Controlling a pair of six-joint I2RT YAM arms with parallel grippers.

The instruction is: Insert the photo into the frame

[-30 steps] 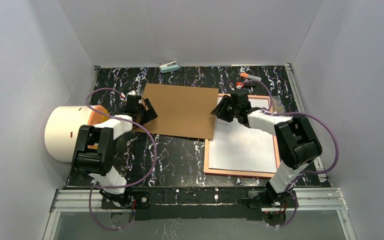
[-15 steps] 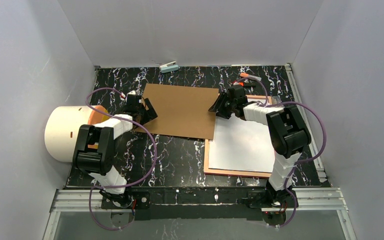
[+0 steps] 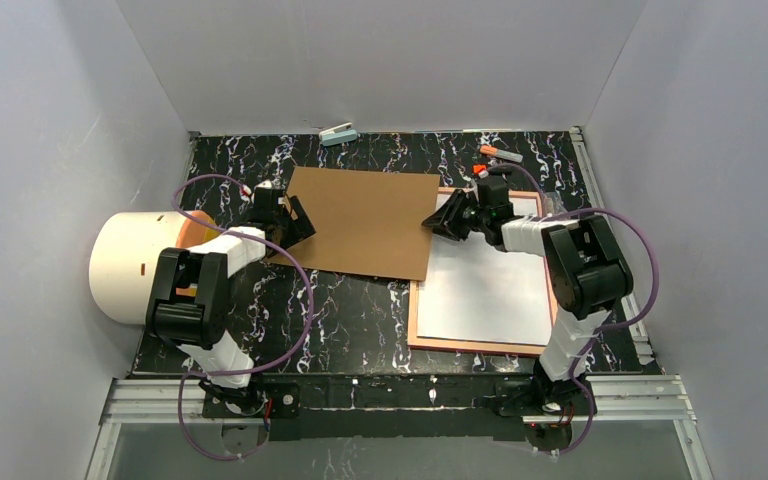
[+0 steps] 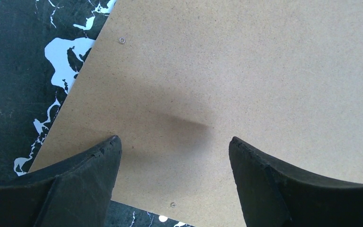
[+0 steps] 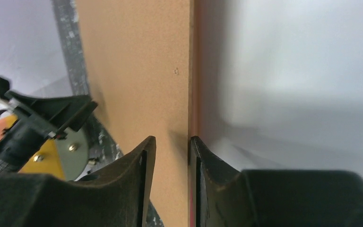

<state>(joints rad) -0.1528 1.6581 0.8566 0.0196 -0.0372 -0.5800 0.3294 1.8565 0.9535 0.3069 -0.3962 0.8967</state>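
The frame point(image 3: 480, 346) lies back up at the right of the table, with the photo point(image 3: 485, 280) resting in it, white back showing. A brown backing board point(image 3: 365, 222) lies left of it, its right edge meeting the frame. My right gripper point(image 3: 447, 222) reaches that edge. In the right wrist view its jaws point(image 5: 172, 138) stand a narrow gap apart, a strip of board point(image 5: 137, 61) between them, beside the frame's pink rim point(image 5: 194, 94) and the photo point(image 5: 288, 71). My left gripper point(image 3: 298, 222) hangs open over the board's left corner point(image 4: 241, 71), its jaws point(image 4: 172, 139) wide and empty.
A cream cylinder point(image 3: 135, 265) with an orange end lies at the left table edge beside the left arm. A small teal object point(image 3: 339, 134) sits at the back wall. Orange and grey markers point(image 3: 500, 155) lie behind the frame. Grey walls close three sides.
The right gripper's jaws have narrowed at the board's right edge, and its wrist has shifted slightly right. The left arm, frame and photo have not moved.
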